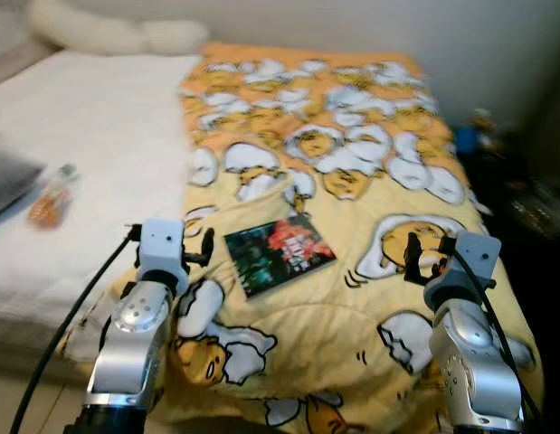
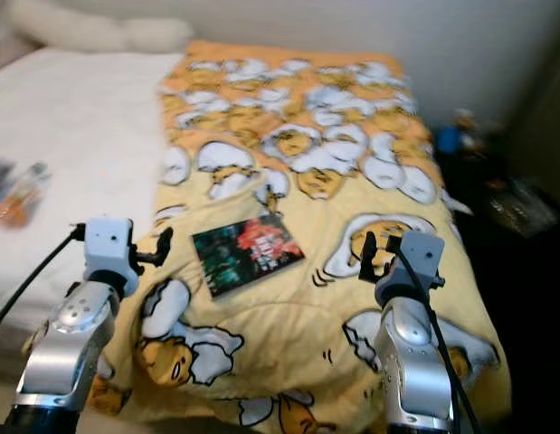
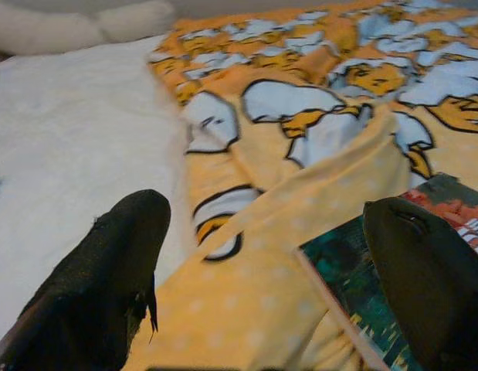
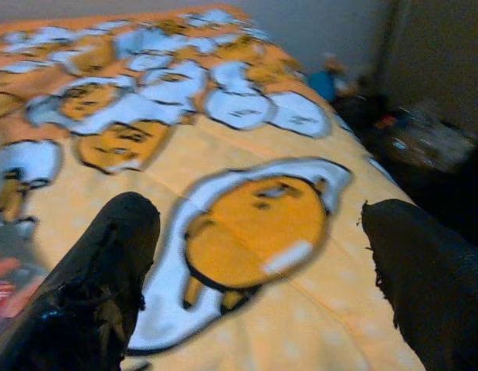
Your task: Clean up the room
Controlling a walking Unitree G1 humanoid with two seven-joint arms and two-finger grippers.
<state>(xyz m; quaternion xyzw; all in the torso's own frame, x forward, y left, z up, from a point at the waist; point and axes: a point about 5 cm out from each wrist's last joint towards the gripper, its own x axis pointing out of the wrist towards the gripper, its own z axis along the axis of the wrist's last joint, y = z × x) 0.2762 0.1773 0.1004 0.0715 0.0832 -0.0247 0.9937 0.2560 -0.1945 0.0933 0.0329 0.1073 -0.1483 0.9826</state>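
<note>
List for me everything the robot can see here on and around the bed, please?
Blanket: one, yellow and orange with a white cartoon egg pattern, spread over the right part of the bed.
Sheet: one, white, bare on the left part of the bed.
Book: one, dark green and red cover, flat on the blanket between the two hands.
Bottle: one, clear with orange contents, lying on the sheet at the left.
Pillows: white, at the head of the bed; blurred, count unclear.
Clutter: dark, blurred things beside the bed on the right.
Left hand: black fingers open, over the blanket edge beside the book.
Right hand: black fingers open, above the blanket.
</note>
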